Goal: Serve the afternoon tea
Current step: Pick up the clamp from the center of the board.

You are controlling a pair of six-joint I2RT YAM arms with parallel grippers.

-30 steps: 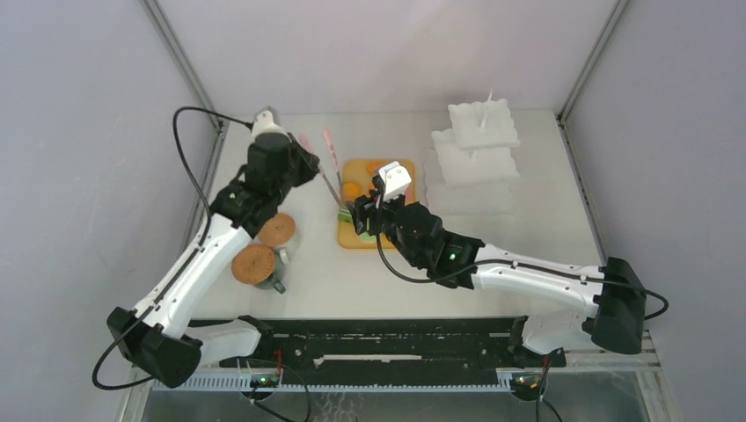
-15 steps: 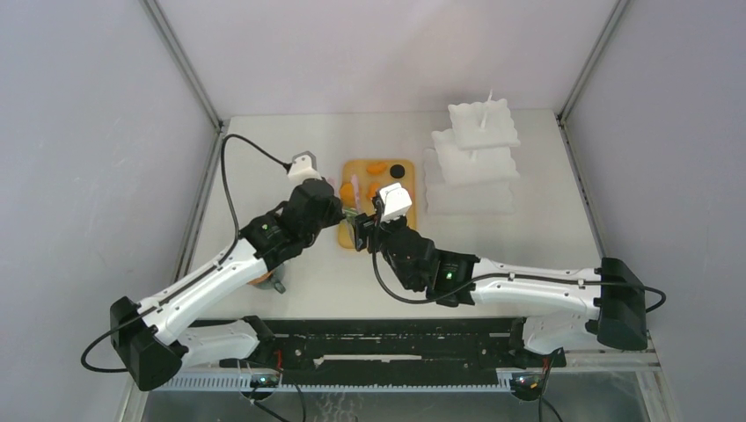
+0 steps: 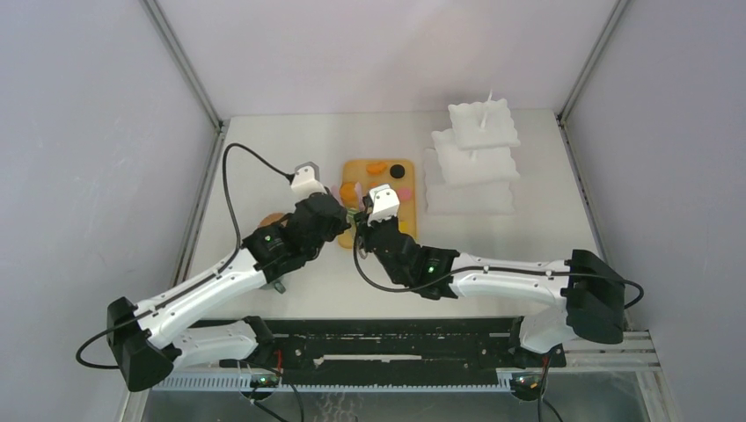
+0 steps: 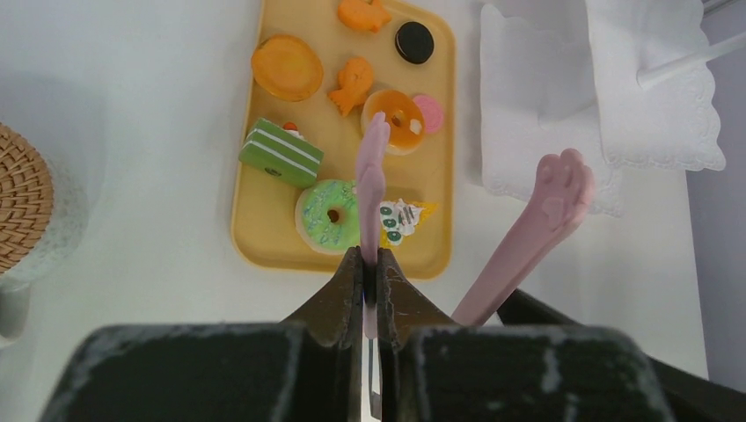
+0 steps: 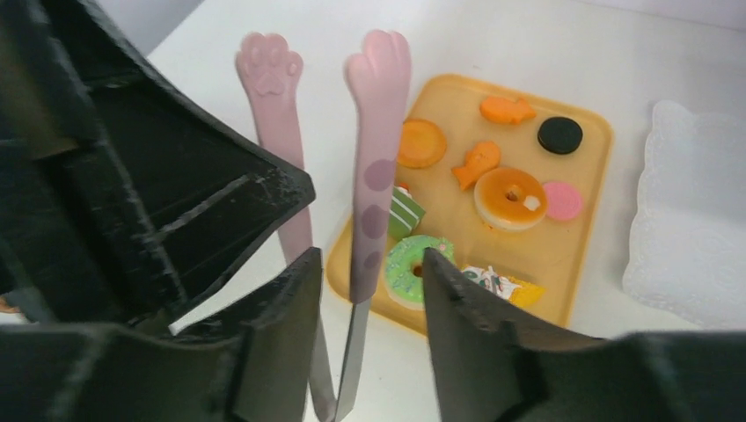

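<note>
Swung in from the left, my left gripper (image 4: 369, 261) is clamping the tongs (image 4: 371, 167) while I'm easing the right gripper's (image 5: 370, 260) parted jaws around them; pastries (image 4: 332, 214) just ahead are lying unserved.

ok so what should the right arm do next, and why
Probably close the right gripper gently on the pink tongs. The left gripper is shut on one tong arm, holding them up. The right jaws stand open with the spotted tong arm between them, not yet gripping. Closing would likely secure the handover.

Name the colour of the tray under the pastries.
The tray is yellow-orange; the left wrist view shows it best.
</note>
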